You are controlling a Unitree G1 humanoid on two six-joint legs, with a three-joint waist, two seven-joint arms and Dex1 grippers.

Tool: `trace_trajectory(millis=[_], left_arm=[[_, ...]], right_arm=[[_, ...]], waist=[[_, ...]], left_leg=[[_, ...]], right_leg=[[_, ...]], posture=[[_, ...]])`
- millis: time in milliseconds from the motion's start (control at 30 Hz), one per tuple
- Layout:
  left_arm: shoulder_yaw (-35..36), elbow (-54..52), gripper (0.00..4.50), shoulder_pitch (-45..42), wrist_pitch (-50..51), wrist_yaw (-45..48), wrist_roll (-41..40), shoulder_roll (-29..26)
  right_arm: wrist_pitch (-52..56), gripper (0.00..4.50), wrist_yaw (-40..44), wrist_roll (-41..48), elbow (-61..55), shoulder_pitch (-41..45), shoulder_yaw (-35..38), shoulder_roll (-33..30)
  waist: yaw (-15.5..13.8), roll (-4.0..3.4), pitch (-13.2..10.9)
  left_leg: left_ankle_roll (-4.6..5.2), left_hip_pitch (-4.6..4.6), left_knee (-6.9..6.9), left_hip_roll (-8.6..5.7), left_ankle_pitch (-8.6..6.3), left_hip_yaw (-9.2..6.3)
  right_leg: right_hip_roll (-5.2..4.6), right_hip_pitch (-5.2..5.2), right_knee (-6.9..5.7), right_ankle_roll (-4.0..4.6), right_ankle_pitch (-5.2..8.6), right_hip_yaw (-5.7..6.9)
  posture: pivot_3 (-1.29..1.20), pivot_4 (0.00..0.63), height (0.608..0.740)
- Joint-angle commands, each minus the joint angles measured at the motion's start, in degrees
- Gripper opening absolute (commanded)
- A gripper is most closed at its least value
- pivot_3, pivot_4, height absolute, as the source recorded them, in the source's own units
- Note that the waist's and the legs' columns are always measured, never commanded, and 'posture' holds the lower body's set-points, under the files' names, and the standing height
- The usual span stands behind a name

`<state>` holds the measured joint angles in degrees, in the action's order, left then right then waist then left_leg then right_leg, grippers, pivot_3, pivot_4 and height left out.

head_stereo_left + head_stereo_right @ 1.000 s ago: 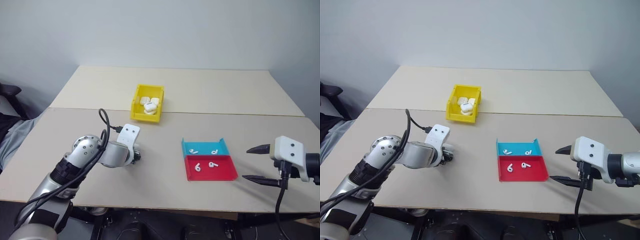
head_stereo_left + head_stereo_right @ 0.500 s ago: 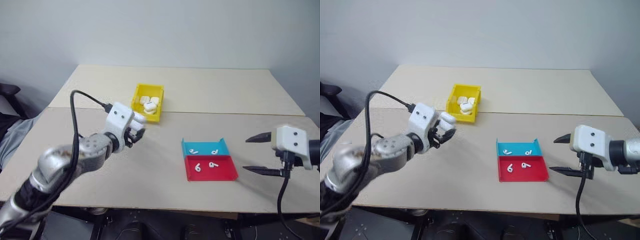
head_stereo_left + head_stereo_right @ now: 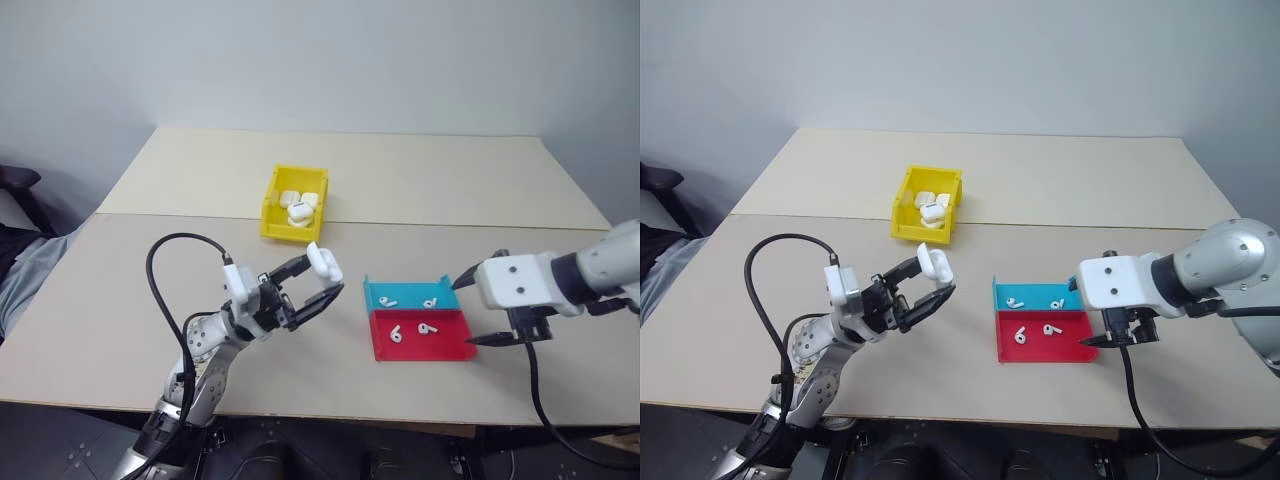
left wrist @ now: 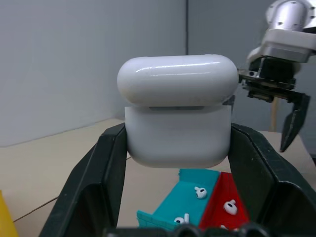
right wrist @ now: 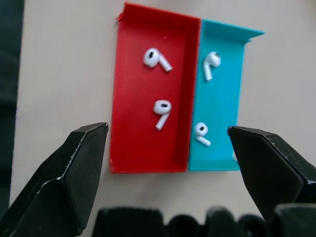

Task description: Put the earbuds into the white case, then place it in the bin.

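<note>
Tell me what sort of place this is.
Probably a lab or office test bench: plain beige tables against a bare grey wall, with a bright yellow plastic bin and a flat blue-and-red sorting tray laid out.

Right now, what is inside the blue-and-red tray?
Four loose earbuds lie in the blue-and-red tray: two earbuds in the red half, two in the blue half. The open right hand hovers above it. The tray's corner past the finger is hidden.

The bin (image 3: 293,205) sits behind and left of the tray (image 3: 416,320) holding the earbuds (image 3: 412,316).
</note>
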<state>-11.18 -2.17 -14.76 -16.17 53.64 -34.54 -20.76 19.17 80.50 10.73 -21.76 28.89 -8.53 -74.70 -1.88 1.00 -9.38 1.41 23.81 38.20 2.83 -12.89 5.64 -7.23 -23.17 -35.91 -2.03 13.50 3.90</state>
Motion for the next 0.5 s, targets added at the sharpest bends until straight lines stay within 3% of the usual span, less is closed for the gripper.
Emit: trace_trajectory(millis=[33,267,400,500], left_arm=[[1.1,1.5,2.75,-0.3,-5.3,8.2,1.2,-0.2],[2.7,-0.5,2.75,2.3,-7.7,14.1,2.1,-1.3],[3.0,-3.3,2.75,4.1,-7.4,12.9,3.2,-1.0],[3.5,-5.1,2.75,5.5,-6.4,10.9,4.6,-1.1]], right_arm=[[-0.4,4.5,2.2,-2.6,-0.2,3.2,-2.2,0.9],[1.3,4.5,2.6,-8.6,0.9,8.9,-9.4,7.0],[1.2,3.59,2.1,-12.9,2.8,9.1,-12.6,9.4],[3.9,3.59,1.5,-15.3,3.7,9.5,-14.4,11.8]], waist=[[0.2,0.0,0.0],[1.2,0.0,0.0],[1.2,-0.02,0.0],[1.2,-0.02,0.0]], left_leg=[[0.01,0.0,0.0,0.0,0.0,-0.01],[0.01,0.0,0.01,0.04,-0.01,-0.14],[0.02,0.0,0.03,0.04,-0.01,-0.18],[0.02,0.0,0.03,0.04,-0.01,-0.2]], right_leg=[[0.0,0.0,0.0,0.0,0.0,0.01],[0.0,-0.01,-0.07,0.0,0.0,0.01],[0.0,-0.02,-0.09,0.0,0.0,0.02],[0.0,-0.03,-0.11,0.0,0.0,0.01]], posture=[[0.0,0.15,0.74],[0.0,0.15,0.74],[0.0,0.15,0.74],[0.0,0.15,0.74]])
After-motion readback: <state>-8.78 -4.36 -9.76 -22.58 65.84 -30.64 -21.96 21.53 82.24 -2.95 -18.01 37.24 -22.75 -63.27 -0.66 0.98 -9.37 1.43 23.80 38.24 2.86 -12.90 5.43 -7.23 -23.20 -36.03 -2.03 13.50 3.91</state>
